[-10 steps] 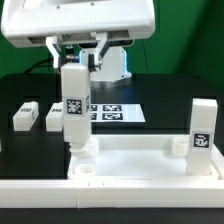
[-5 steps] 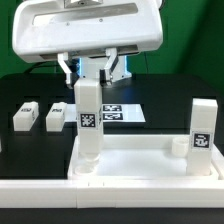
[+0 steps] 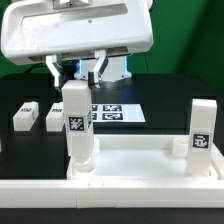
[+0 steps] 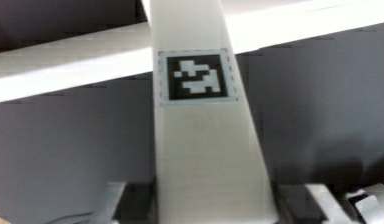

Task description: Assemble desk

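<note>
The white desk top (image 3: pixel 140 162) lies at the front of the black table. My gripper (image 3: pixel 76 72) is shut on a white leg (image 3: pixel 76 122), held upright with its lower end at the desk top's corner on the exterior view's left. Its tag faces the camera. In the wrist view the leg (image 4: pixel 198 130) runs between my two fingers (image 4: pixel 121 198), with the desk top's rim (image 4: pixel 64 75) behind it. A second leg (image 3: pixel 203 126) stands upright at the corner on the exterior view's right.
Two more white legs (image 3: pixel 24 115) (image 3: pixel 55 116) lie on the table at the exterior view's left. The marker board (image 3: pixel 112 113) lies behind the desk top. The arm's wide white body hangs over the scene.
The held leg swung toward the exterior view's right half a second ago and is now back to the left. Its tag still faces the camera, and the hand moved with it.
</note>
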`<act>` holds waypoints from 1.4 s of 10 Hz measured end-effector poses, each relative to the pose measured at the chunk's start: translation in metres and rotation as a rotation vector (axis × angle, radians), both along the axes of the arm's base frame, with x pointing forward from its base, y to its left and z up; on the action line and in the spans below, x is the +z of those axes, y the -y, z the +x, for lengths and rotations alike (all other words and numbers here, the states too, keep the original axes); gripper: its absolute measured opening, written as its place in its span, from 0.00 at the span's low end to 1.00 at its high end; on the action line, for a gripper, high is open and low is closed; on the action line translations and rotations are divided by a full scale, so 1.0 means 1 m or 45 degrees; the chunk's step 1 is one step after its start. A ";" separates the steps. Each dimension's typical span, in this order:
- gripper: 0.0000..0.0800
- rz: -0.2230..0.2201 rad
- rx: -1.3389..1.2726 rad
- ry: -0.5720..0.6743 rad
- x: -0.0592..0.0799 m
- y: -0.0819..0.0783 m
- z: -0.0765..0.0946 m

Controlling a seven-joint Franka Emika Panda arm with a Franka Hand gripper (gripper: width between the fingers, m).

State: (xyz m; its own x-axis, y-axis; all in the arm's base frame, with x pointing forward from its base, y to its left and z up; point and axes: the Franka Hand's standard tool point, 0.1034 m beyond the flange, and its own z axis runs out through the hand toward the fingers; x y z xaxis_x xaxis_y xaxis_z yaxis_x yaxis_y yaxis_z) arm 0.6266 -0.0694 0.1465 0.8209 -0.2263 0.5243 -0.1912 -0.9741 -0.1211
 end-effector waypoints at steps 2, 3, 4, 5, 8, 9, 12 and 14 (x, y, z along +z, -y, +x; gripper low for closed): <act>0.37 -0.002 -0.005 0.005 0.000 0.002 0.002; 0.37 -0.006 -0.008 0.012 0.000 0.003 0.003; 0.37 -0.008 -0.013 0.020 0.000 0.001 0.004; 0.37 -0.006 -0.014 0.022 0.000 -0.001 0.005; 0.37 0.009 -0.022 0.014 -0.006 -0.007 0.006; 0.37 0.009 -0.020 0.011 -0.008 -0.009 0.005; 0.37 -0.019 -0.036 0.031 -0.017 -0.008 0.004; 0.37 -0.068 -0.061 0.093 -0.017 -0.005 0.007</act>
